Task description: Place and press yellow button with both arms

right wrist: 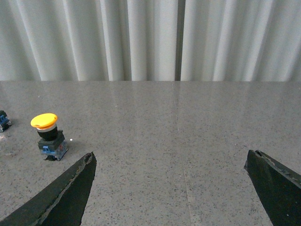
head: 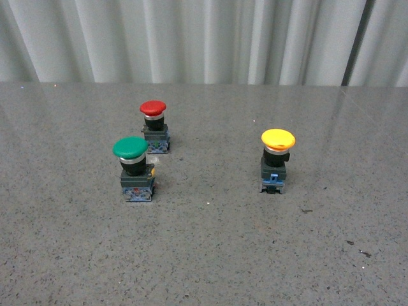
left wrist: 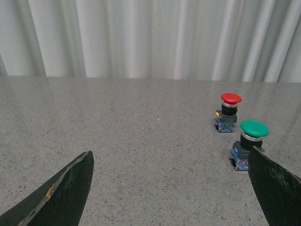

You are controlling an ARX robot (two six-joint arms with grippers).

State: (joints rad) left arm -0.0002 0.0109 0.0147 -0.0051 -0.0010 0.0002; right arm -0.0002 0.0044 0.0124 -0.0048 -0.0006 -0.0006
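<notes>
i see yellow button point(head: 278, 159) upright on speckled grey table point(head: 210, 255), right of centre in front view, well apart from other two buttons. green button point(head: 132, 167) stands at left, red button point(head: 153, 124) just behind it, near, not touching. pale curtain point(head: 191, 38) behind table. left gripper point(left wrist: 170, 151): fingers point(left wrist: 66, 193) wide apart, nothing held; green and red buttons ahead of it, green one close by one finger. right gripper point(right wrist: 170, 154): fingers point(right wrist: 277, 183) spread wide, nothing between them; yellow button ahead, off toward one finger, untouched.
</notes>
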